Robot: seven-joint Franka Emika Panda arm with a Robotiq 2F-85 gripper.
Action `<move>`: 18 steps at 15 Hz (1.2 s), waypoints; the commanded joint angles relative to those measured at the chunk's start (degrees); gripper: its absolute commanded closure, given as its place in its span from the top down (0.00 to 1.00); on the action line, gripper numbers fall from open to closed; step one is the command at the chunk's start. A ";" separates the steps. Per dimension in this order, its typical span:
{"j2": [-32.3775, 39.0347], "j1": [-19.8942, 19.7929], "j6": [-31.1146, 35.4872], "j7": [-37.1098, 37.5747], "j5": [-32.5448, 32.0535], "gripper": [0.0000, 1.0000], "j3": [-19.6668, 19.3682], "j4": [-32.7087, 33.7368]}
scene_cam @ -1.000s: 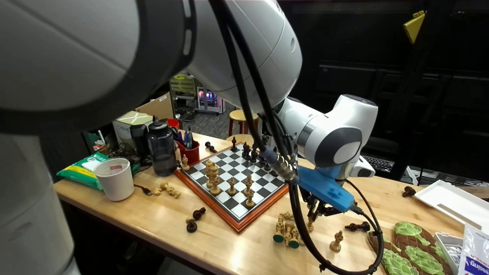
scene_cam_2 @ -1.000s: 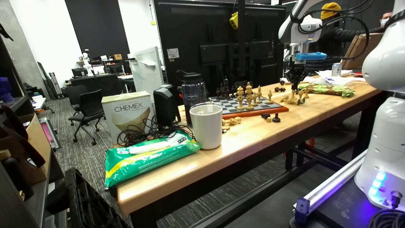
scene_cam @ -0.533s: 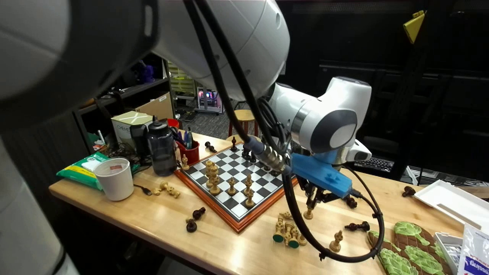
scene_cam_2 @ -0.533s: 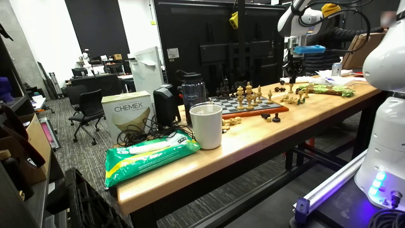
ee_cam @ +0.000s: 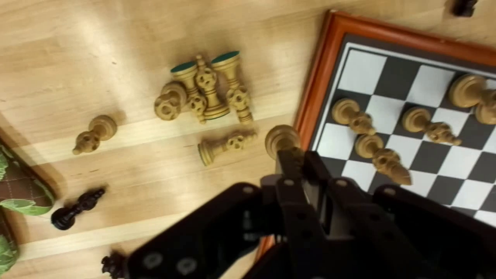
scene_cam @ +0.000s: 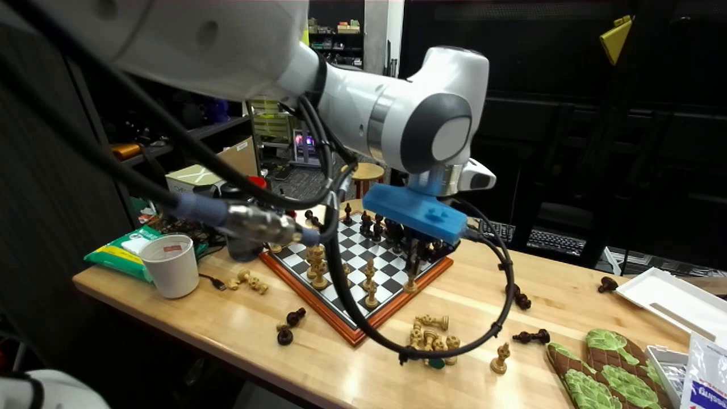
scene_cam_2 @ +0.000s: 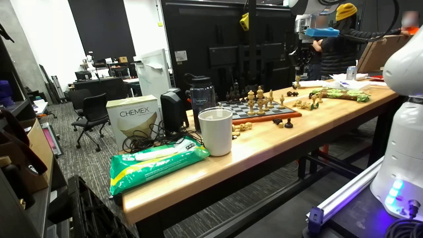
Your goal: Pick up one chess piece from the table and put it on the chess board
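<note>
My gripper (ee_cam: pixel 297 155) is shut on a light-brown chess piece (ee_cam: pixel 282 140), its base hanging down below the fingertips. The piece also shows in both exterior views (scene_cam: pixel 410 283) (scene_cam_2: pixel 298 81), off the table (scene_cam: pixel 352 375). In the wrist view it appears beside the frame of the chess board (ee_cam: pixel 316 73); in an exterior view it overlaps the right edge of the board (scene_cam: pixel 437 274). The fingers partly hide the piece's top. Light pieces (ee_cam: pixel 385 159) stand on the board's near part and dark pieces (scene_cam: pixel 348 213) at its far side.
Several light pieces (ee_cam: pixel 217 93) lie clustered on the table; another light piece (scene_cam: pixel 500 359) stands alone. A dark piece (scene_cam: pixel 531 337) lies near the leaf-patterned oven mitts (scene_cam: pixel 590 375). A white cup (scene_cam: pixel 170 267) and a dark bottle (scene_cam_2: pixel 202 96) stand to the left of the board.
My gripper has risen from the table beside the fallen light pieces, carrying the light piece up. In an exterior view it has moved left toward the board.
</note>
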 commanded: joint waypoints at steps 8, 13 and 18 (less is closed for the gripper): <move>-9.38 9.58 -0.24 -3.11 1.62 0.03 5.02 -8.59; -5.67 11.58 1.88 -5.18 1.64 0.03 5.34 -7.89; -1.23 11.85 5.64 -7.79 2.07 0.03 5.01 -7.26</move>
